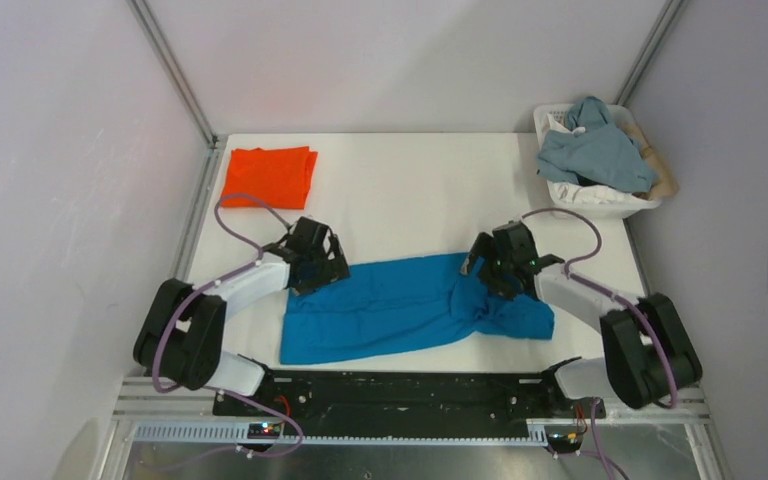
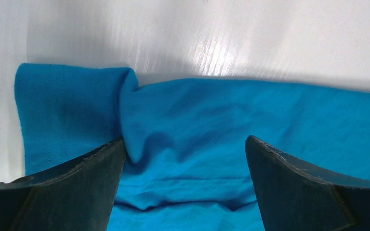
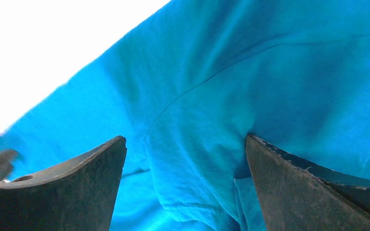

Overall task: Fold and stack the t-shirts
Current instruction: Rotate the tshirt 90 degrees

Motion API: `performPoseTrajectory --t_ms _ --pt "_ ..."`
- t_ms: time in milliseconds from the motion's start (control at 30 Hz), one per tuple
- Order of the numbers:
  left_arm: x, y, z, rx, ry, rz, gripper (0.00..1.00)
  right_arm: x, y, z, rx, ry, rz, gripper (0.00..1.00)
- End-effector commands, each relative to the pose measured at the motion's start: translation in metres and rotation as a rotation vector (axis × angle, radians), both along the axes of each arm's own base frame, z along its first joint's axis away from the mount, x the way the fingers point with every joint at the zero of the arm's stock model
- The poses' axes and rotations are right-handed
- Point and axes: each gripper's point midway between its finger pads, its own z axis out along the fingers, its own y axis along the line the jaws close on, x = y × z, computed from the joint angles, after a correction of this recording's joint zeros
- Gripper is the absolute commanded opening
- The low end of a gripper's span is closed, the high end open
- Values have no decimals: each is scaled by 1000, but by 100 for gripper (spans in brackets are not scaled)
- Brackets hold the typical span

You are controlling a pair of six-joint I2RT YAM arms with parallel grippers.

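The bright blue t-shirt (image 1: pixel 400 308) lies crumpled lengthwise across the near middle of the white table. The orange t-shirt (image 1: pixel 270 175) lies folded at the far left. My left gripper (image 1: pixel 317 268) is open over the blue shirt's far left edge; its wrist view shows the blue cloth (image 2: pixel 188 130) between the spread fingers (image 2: pixel 67 187). My right gripper (image 1: pixel 493 275) is open over the bunched right part of the shirt; blue folds (image 3: pixel 207 159) lie between its spread fingers (image 3: pixel 308 192).
A white basket (image 1: pixel 600 198) with grey-blue and tan clothes stands at the far right corner. Metal frame posts rise at the back corners. The table (image 1: pixel 410 190) is bare white between the shirts.
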Motion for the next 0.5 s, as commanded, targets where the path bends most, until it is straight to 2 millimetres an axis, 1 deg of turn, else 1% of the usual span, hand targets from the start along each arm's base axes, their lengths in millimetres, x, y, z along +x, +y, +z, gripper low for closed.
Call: performPoseTrajectory --t_ms 0,33,67,100,133,167,200,233,267,300,333,367,400,433,467 --pt "-44 3 -17 -38 112 39 100 46 13 -21 64 5 -42 99" --pt "-45 -2 -15 -60 110 38 100 57 15 -21 47 -4 -31 99" --pt "-47 -9 -11 -73 96 23 100 79 23 -20 46 -13 -19 99" --pt "-47 -12 -9 -82 90 33 100 88 28 -20 46 -12 -2 99" --pt "-49 -19 -5 -91 77 19 100 110 36 -19 52 -22 9 99" --pt "-49 -22 -4 -101 71 35 100 115 41 -33 62 12 24 99" --pt "-49 -32 -1 -114 55 17 100 138 50 -19 76 -27 40 99" --pt "-48 -37 1 -125 49 23 100 145 52 -31 70 1 49 99" --pt "-49 -46 3 -133 41 3 100 162 58 -17 70 -13 70 100" --pt "-48 -51 4 -142 41 11 100 167 59 -24 63 13 82 99" --pt "-49 -62 5 -146 39 -13 100 181 67 -7 66 -2 111 100" --pt "-47 -68 8 -157 37 -10 100 184 68 -14 57 21 121 99" --pt "-51 -74 5 -153 47 -24 100 195 74 -1 59 14 142 100" --pt "-51 -79 7 -161 44 -17 100 197 77 -8 62 41 149 100" --pt "-54 -84 5 -153 47 -27 100 208 87 5 99 25 166 99"
